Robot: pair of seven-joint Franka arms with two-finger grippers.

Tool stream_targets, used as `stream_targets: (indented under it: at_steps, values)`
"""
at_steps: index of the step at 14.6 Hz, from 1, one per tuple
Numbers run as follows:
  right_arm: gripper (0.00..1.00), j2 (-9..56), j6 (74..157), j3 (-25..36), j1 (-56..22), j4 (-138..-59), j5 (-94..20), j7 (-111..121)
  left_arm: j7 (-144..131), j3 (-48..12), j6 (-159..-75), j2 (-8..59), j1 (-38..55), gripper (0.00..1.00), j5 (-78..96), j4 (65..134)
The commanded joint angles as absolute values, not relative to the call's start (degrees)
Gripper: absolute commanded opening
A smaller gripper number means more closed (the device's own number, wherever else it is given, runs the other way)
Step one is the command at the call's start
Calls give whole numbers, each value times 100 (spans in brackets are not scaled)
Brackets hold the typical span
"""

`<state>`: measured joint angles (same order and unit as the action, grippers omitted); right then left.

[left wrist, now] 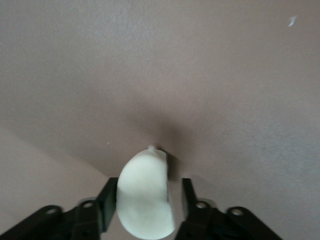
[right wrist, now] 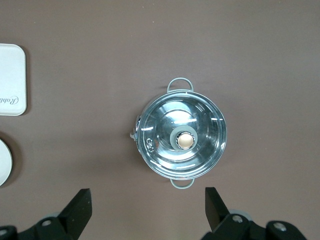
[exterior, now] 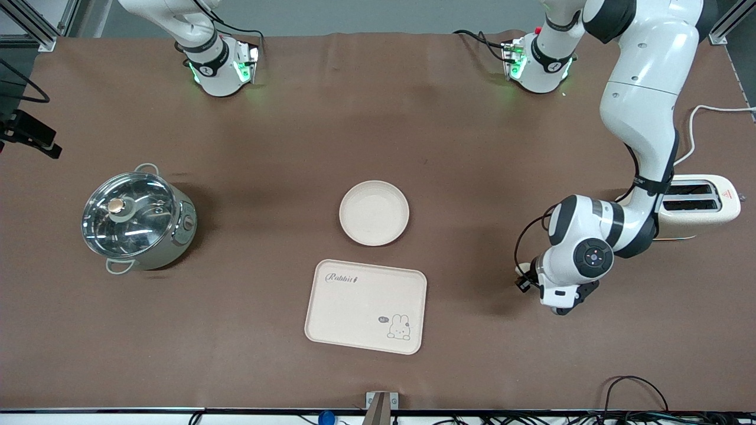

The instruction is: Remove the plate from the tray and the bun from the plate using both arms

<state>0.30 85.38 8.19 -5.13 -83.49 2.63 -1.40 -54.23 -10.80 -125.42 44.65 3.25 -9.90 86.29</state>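
Note:
The bun [left wrist: 145,197] lies on the brown table between the fingers of my left gripper [left wrist: 145,202]. One finger [left wrist: 107,197] touches it and the other finger [left wrist: 189,195] stands a little apart, so the gripper is open around it. In the front view my left gripper [exterior: 561,298] is low over the table near the toaster, and the hand hides most of the bun. The plate [exterior: 374,212] sits empty mid-table; its edge also shows in the right wrist view [right wrist: 4,162]. My right gripper [right wrist: 149,207] is open and empty, high over the pot.
A rabbit tray [exterior: 366,306] lies just nearer the front camera than the plate. A steel pot with a glass lid [exterior: 137,217] stands toward the right arm's end. A cream toaster [exterior: 700,203] with a white cable stands toward the left arm's end.

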Motion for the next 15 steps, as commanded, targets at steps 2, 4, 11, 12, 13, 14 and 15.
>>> stream_targets:
  at_steps: [2, 4, 11, 12, 13, 14, 15]
  values:
    - [100, 62, 8499, 809, -492, -8271, 343, -88, -5081, -1134, -12306, 3852, 281, 100, -1116, 8613]
    - [100, 62, 8473, 809, -483, -8271, 343, -88, -4661, -1134, -11920, 3421, 238, 100, -1108, 8517]
    - [100, 62, 8516, 809, -518, -8306, 343, -88, -2631, -1177, -10453, 1786, -25, 100, -1029, 8499]
    - [100, 62, 8517, 809, -519, -8297, 334, -88, -2236, -1204, -10172, 1488, -105, 100, -1011, 8499]
    - [100, 62, 8525, 809, -510, -8297, 238, -88, -1867, -1178, -9899, 1233, -123, 100, -845, 8499]
    - [100, 62, 8517, 809, -466, -8297, 72, -79, -1480, -1134, -9670, 996, -158, 100, -618, 8499]
    - [100, 70, 8517, 826, -422, -8297, -17, -9, -1233, -1142, -9433, 802, -297, 100, -459, 8499]
